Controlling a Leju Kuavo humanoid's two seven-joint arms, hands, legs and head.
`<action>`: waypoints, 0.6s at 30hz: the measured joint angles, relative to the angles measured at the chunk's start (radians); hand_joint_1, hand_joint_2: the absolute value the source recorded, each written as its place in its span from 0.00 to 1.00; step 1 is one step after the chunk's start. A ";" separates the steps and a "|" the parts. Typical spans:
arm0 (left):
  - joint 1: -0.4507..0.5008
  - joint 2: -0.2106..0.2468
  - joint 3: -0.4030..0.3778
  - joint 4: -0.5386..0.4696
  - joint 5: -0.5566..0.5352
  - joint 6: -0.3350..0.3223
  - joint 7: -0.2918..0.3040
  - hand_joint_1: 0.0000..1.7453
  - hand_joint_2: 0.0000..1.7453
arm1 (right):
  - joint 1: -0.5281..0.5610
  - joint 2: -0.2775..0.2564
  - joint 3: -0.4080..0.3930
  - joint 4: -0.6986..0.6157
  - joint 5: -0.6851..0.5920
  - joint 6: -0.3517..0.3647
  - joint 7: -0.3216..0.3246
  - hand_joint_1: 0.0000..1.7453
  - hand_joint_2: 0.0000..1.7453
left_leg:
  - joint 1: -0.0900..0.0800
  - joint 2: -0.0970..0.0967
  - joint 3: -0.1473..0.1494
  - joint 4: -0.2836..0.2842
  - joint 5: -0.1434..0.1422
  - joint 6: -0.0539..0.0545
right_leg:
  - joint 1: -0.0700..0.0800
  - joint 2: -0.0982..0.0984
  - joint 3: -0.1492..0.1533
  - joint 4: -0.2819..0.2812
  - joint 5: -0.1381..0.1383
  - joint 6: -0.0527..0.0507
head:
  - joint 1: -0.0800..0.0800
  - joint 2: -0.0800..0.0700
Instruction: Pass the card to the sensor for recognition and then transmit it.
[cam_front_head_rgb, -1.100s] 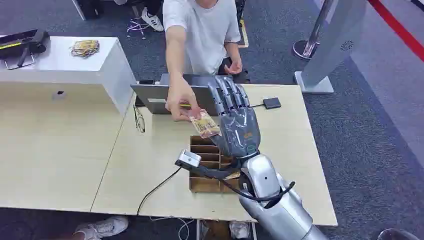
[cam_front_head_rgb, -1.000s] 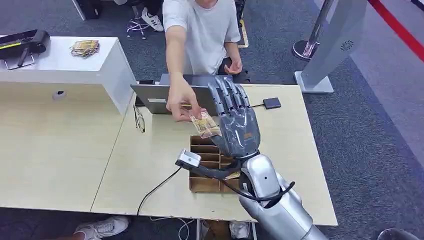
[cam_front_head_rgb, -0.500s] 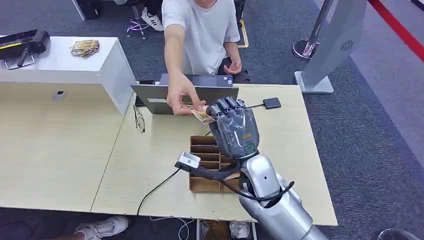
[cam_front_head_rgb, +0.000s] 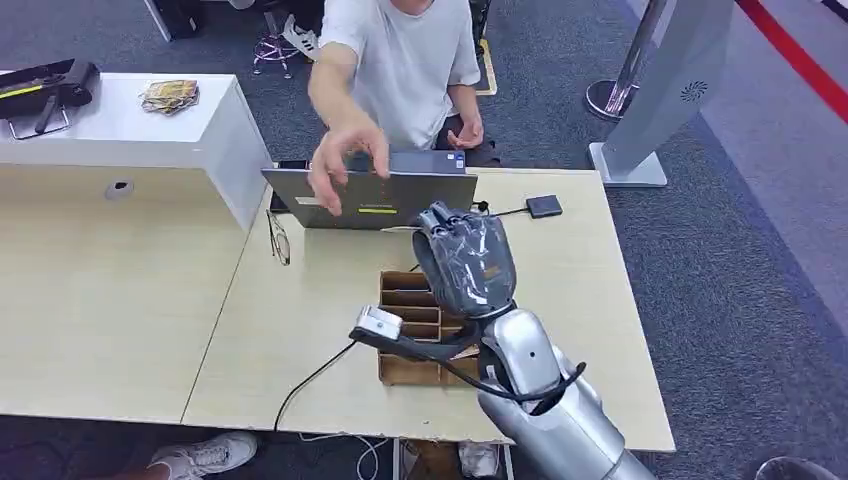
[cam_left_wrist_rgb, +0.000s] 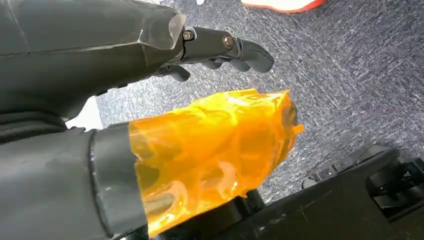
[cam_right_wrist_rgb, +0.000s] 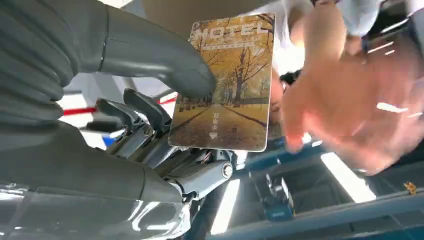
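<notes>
- Right hand (cam_front_head_rgb: 466, 262) raised over the bench (cam_front_head_rgb: 300, 330), fingers (cam_right_wrist_rgb: 145, 107) curled in, gripping the card (cam_right_wrist_rgb: 227, 85) between thumb and fingers.
- Card shows a yellow tree-lined path with "HOTEL" print; seen in the right wrist view.
- Person's hand (cam_front_head_rgb: 345, 160) is apart from the card, hovering above the laptop (cam_front_head_rgb: 385, 195).
- Sensor (cam_front_head_rgb: 378, 322) sits with its cable on the table, beyond and to the right of the right hand.
- Left hand (cam_left_wrist_rgb: 150, 100) hangs over carpet, fingers apart, holding nothing.
</notes>
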 joint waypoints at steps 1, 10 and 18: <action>0.000 0.000 0.000 0.000 0.002 0.001 0.000 0.00 0.00 | 0.003 0.000 0.000 -0.004 -0.018 0.007 -0.007 1.00 1.00 | 0.000 0.000 0.000 0.000 0.000 0.000 | 0.000 0.000 0.000 0.000 0.000 0.000 | 0.000 0.000; 0.003 0.000 0.001 0.000 0.017 0.010 -0.003 0.00 0.00 | 0.034 0.000 0.000 -0.050 -0.212 0.084 -0.085 1.00 1.00 | 0.000 0.000 0.000 0.000 0.000 0.000 | 0.000 0.000 0.000 0.000 0.000 0.000 | 0.000 0.000; 0.006 0.000 0.004 0.000 0.029 0.017 -0.005 0.00 0.00 | 0.054 0.000 0.000 -0.099 -0.365 0.156 -0.126 1.00 1.00 | 0.000 0.000 0.000 0.000 0.000 0.000 | 0.000 0.000 0.000 0.000 0.000 0.000 | 0.000 0.000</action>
